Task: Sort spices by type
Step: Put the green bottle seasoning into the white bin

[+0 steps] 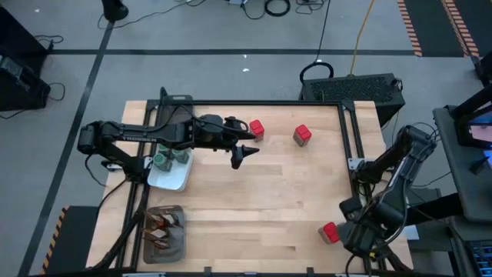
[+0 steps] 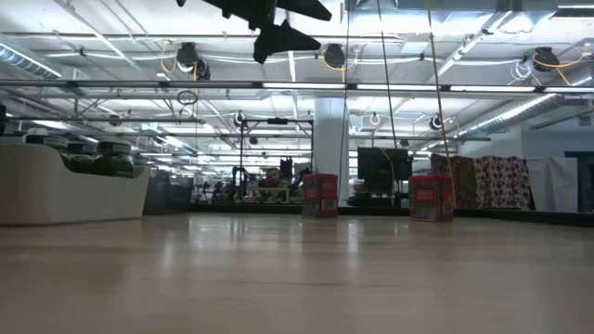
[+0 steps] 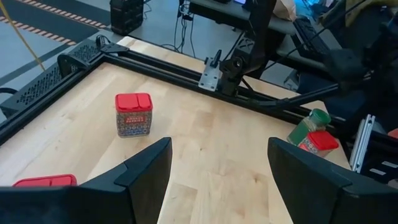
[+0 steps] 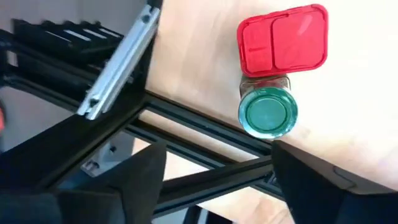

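Note:
Two red spice boxes [image 1: 256, 128] [image 1: 302, 135] stand on the table's far half. My left gripper [image 1: 240, 154] hovers open above the table's middle, near the first box, holding nothing; its wrist view shows the second box [image 3: 134, 114]. At the table's near right edge a third red box [image 4: 283, 40] stands with a green-lidded jar [image 4: 267, 113] against its side. My right gripper [image 4: 214, 180] hangs open above them, pointing down, with nothing between its fingers. From the left wrist view the jar [image 3: 313, 121] looks tilted against that box [image 3: 319, 142].
A white dish [image 1: 173, 178] at the left holds several green-lidded jars. A grey mesh tray [image 1: 175, 240] at the near left holds brown sachets. The black frame rail [image 4: 186, 121] runs along the table's right edge beside the jar. Bare wood lies across the table's middle and near side.

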### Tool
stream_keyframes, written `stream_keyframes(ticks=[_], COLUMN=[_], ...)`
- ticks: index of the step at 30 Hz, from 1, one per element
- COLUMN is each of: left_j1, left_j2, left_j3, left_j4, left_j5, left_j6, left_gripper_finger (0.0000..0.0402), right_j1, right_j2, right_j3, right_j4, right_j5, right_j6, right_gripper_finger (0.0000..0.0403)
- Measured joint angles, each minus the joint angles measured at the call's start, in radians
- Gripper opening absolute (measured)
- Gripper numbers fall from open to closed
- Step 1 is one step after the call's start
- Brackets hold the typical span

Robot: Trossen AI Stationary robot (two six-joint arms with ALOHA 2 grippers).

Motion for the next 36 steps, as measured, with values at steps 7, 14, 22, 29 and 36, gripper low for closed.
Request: stream_keyframes(ticks=[7,14,22,29,36], left_j1=[-0.002,-0.003,-0.003,-0.003,-0.003], left_j2=[0.0,0.0,0.0,0.0,0.0], left_j3=[0.0,0.0,0.0,0.0,0.0], left_j4=[-0.001,-0.001,-0.002,-0.002,-0.002], left_j5=[0.001,0.002,0.002,0.002,0.002], left_j6=[-0.002,-0.003,-0.026,-0.027,-0.027], left_gripper_finger=[0.0267,0.0267,0.0267,0.0267,0.0267], right_j1=[0.0,-0.001,-0.001,-0.001,-0.001], right_j2=[0.066,0.057,0.056,0.056,0.055], right_j3=[-0.046,-0.076,-0.152,-0.218,-0.241], right_j4=[0.014,0.019,0.095,0.154,0.187], right_j5=[0.039,0.143,0.114,0.104,0.1], right_j6=[0.013,0.088,0.1,0.12,0.132], right_gripper_finger=[0.0295,0.0295,0.0295,0.0295,0.0291])
